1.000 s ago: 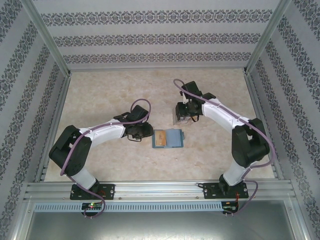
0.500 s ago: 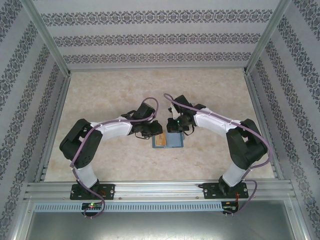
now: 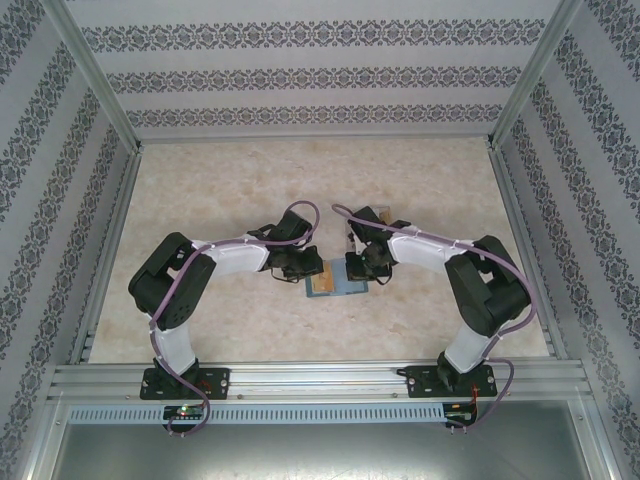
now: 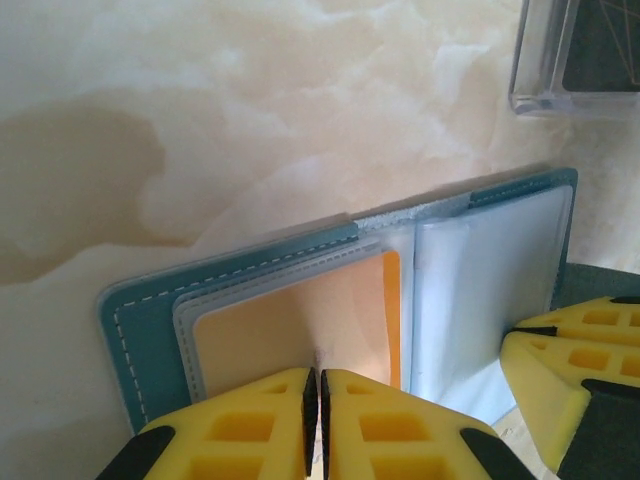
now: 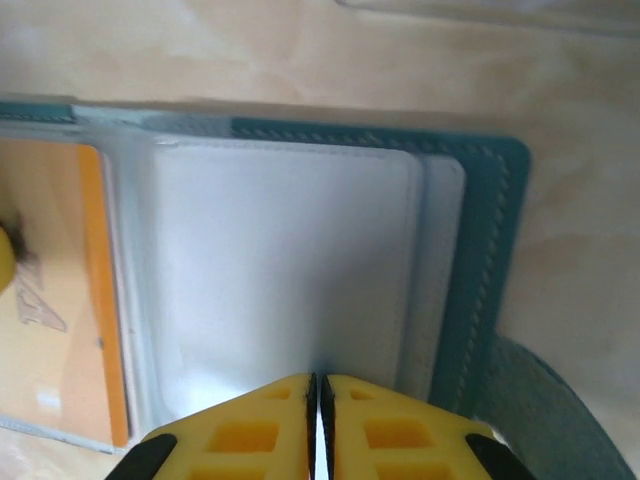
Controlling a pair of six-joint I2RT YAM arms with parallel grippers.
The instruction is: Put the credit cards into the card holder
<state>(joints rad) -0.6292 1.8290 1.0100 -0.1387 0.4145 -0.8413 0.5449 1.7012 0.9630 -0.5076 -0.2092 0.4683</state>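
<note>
- A clear plastic box with something dark inside sat on the table beyond the holder's far right corner, apart from it.
- Walls papered in patterned stripes closed in the table on three sides.
- Both arms reached inward to the middle of the table, their wrists covering much of the holder from above.
- In the left wrist view, the right claw's yellow fingers stood at the holder's right edge, covering that corner.
- The holder lay open and flat at the table's centre, between the two claws.
- The left claw sat at the near edge of the holder's left page, fingers pressed together with only a thin slit between them, right over the card.
- The right claw sat at the near edge of the right page, fingers likewise pressed together, over a whitish sleeve.
- Whether either claw pinched a sleeve edge could not be told.
- The tan-orange card was tucked in the left page's pocket.
- The holder was teal with pale stitching round its rim and rounded corners; its inner sleeves were translucent and glossy.
- A teal strap stuck out past the right page's near corner.
- The tabletop was marbled beige and smooth.
</note>
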